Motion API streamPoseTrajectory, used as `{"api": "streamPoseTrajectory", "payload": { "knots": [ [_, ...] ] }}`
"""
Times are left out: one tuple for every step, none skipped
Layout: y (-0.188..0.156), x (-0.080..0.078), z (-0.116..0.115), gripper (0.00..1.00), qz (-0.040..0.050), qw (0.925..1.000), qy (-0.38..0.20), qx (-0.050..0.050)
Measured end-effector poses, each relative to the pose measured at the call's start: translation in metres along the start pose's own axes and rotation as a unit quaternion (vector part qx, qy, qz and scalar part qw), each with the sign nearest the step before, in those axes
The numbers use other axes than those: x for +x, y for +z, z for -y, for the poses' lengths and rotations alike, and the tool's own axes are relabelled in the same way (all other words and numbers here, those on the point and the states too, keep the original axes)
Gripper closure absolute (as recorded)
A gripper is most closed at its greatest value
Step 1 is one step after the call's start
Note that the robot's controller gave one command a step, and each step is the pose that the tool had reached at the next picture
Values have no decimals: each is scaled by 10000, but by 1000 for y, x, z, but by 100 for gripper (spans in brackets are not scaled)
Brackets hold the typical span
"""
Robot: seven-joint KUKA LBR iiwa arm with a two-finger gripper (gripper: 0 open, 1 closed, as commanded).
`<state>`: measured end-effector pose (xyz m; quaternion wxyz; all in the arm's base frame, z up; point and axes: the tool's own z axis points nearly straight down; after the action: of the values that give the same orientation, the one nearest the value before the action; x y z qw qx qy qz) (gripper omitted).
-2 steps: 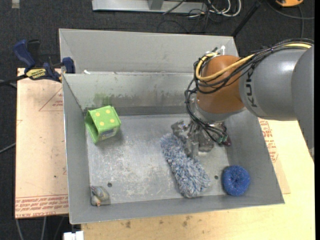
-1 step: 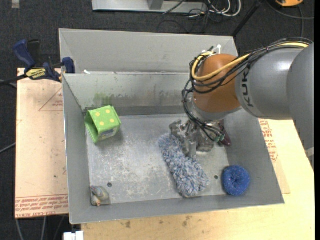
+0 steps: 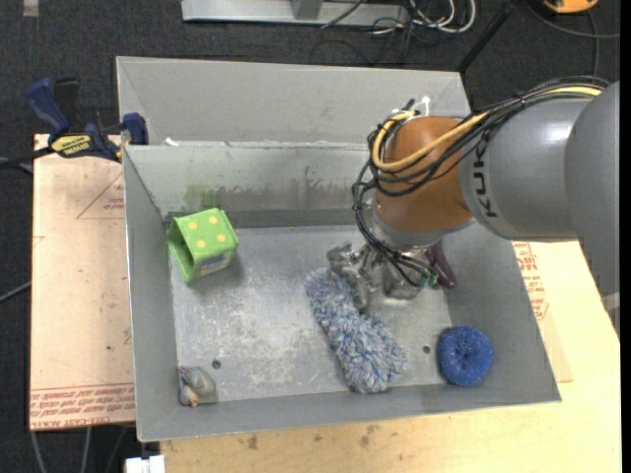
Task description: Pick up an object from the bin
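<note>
green dotted cube (image 3: pixel 204 242) well left of the end effector (image 3: pixel 372 277) | fuzzy blue-grey cloth (image 3: pixel 357 341) starts right at it and trails off below, looks soft, light, floppy, I'd pinch the thick pile | open or closed? honestly can't tell | blue scrubby ball (image 3: pixel 464 354) lower right

A shaggy blue-grey cloth (image 3: pixel 355 338) lies slantwise, right of centre.
</note>
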<state>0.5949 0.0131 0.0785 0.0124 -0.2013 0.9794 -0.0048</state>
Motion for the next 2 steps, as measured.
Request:
{"api": "streamPoseTrajectory", "payload": {
  "knots": [
    [-1,0,-14,100,41,9998,-172,9],
    [-1,-4,-20,100,7,9998,-197,1]
  ]
}}
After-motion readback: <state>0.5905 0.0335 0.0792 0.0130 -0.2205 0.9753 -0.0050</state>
